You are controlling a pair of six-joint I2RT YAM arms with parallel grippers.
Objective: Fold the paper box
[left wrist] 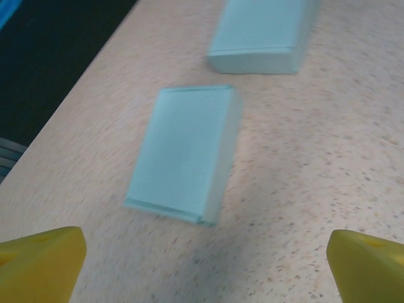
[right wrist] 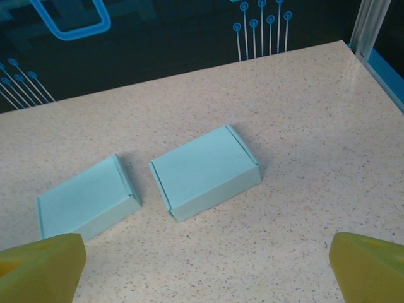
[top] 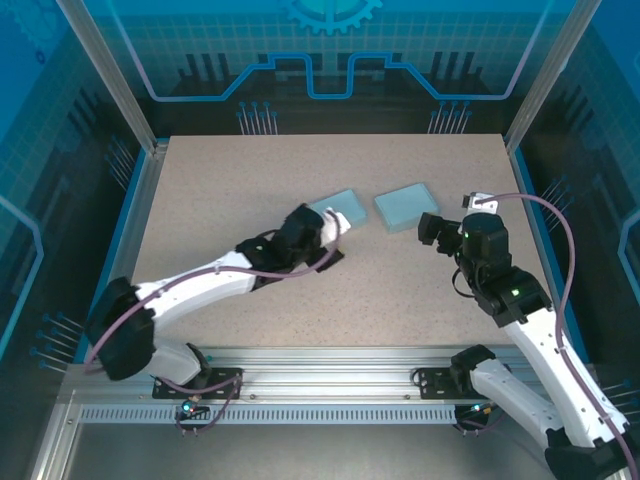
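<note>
On my left, the left gripper (top: 333, 224) is spread wide. In its wrist camera both yellow fingertips (left wrist: 44, 262) stand far apart with bare table (top: 250, 170) between them, gripping nothing. The left paper box (top: 346, 207) lies flat and folded shut just ahead of them, not touching. The right paper box (top: 405, 206) sits near it across a narrow gap, also closed. Further right, the right gripper (top: 432, 228) is fully open too, empty, near that box but clear of it.

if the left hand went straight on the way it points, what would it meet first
Most likely the nearer blue box, flat on the table dead ahead of the left hand; the second box lies beyond it.
</note>
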